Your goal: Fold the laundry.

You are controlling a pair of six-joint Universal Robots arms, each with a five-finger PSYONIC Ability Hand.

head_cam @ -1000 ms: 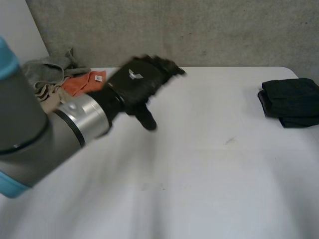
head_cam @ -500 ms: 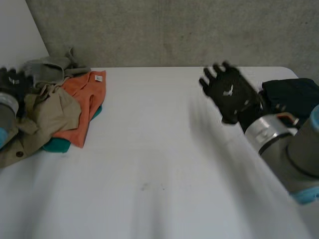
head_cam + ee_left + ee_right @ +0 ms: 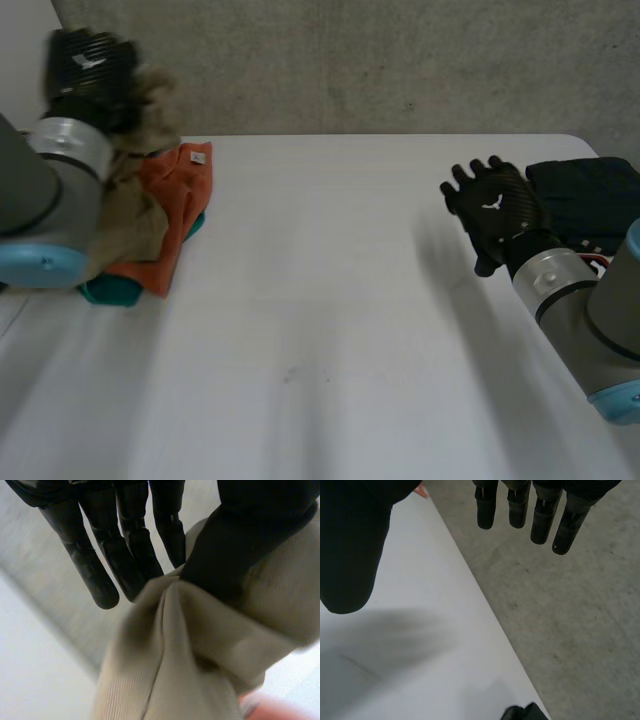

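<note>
**Cloth pinched above the laundry pile**

The left hand was raised over the table's far left corner, close to the grey wall. Its wrist view showed the thumb pressing a bunched fold of the beige garment against the fingers, so the hand was closed on that cloth. In the head view the beige garment hung from the hand down onto the pile beneath it. There an orange garment lay over a teal garment on the white table.

The right hand was on the right side of the table, just beside the dark folded clothes near the far right corner. Its fingers were straight and spread, the thumb stood apart, and it held nothing. Between the two hands lay a broad stretch of table.
</note>
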